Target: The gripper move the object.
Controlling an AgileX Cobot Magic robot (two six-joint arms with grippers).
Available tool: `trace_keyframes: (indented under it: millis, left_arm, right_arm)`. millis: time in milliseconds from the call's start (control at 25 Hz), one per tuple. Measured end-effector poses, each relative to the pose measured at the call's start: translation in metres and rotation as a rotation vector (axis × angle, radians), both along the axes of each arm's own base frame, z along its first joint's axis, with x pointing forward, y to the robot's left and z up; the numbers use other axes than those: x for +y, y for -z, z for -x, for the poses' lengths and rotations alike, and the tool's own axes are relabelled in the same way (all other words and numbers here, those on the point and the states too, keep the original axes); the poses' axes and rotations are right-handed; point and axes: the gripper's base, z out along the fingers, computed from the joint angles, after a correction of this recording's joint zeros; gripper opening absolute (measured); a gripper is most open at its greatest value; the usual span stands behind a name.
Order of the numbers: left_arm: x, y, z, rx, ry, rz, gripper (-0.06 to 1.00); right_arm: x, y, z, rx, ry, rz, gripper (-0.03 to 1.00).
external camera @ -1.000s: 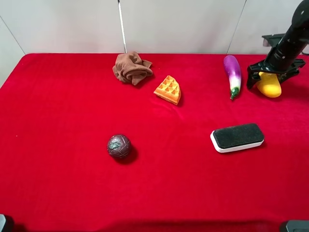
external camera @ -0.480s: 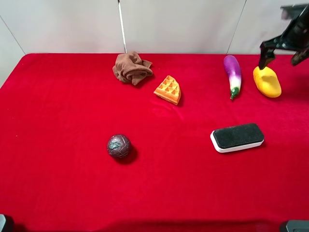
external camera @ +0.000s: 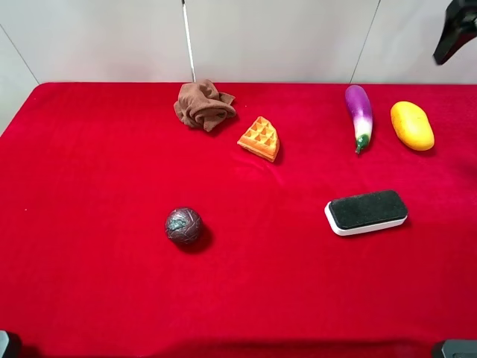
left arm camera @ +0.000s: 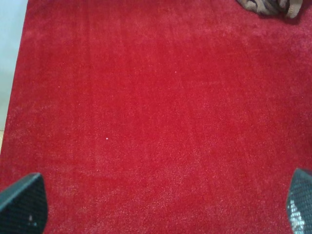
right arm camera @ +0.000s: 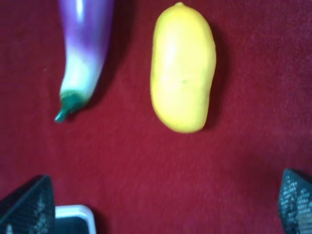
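The yellow mango-shaped object [external camera: 412,125] lies free on the red cloth at the far right, next to the purple eggplant [external camera: 359,113]. My right gripper [external camera: 453,33] is high above it at the view's top right corner, only partly in view. In the right wrist view the object [right arm camera: 183,68] lies well below the wide-apart fingertips, and the right gripper [right arm camera: 163,209] is open and empty. My left gripper [left arm camera: 161,207] is open and empty over bare red cloth.
A black and white eraser [external camera: 366,212] lies in front of the eggplant. An orange waffle wedge [external camera: 259,139] and a crumpled brown cloth [external camera: 203,105] sit at the back middle. A dark ball [external camera: 183,225] lies left of centre. The red table cloth [external camera: 89,164] ends at the white back wall.
My right gripper let go of the yellow object and rose up and away to the top right. The object stays on the cloth beside the eggplant.
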Motion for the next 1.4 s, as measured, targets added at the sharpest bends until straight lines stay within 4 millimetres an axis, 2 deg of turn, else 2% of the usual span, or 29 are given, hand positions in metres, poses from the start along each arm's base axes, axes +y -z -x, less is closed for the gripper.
trace_keyframes:
  millis: [280, 480, 680, 1000, 1160, 1400]
  left_arm:
    - [0.0, 0.0, 0.0, 0.0, 0.0, 0.0, 0.98]
    - [0.0, 0.0, 0.0, 0.0, 0.0, 0.0, 0.98]
    - [0.0, 0.0, 0.0, 0.0, 0.0, 0.0, 0.98]
    - [0.0, 0.0, 0.0, 0.0, 0.0, 0.0, 0.98]
    - [0.0, 0.0, 0.0, 0.0, 0.0, 0.0, 0.98]
    - [0.0, 0.0, 0.0, 0.0, 0.0, 0.0, 0.98]
  right_arm:
    - [0.035, -0.052, 0.033, -0.136, -0.088, 0.003, 0.69]
    - [0.054, -0.069, 0.054, -0.185, -0.126, -0.014, 0.69]
    - [0.055, -0.058, 0.086, -0.143, -0.134, -0.037, 0.69]
    - [0.049, -0.048, 0.165, -0.193, -0.132, -0.062, 0.69]
    - [0.044, -0.036, 0.206, -0.229, -0.132, -0.064, 0.69]
    - [0.039, -0.015, 0.257, -0.315, -0.131, -0.068, 0.69]
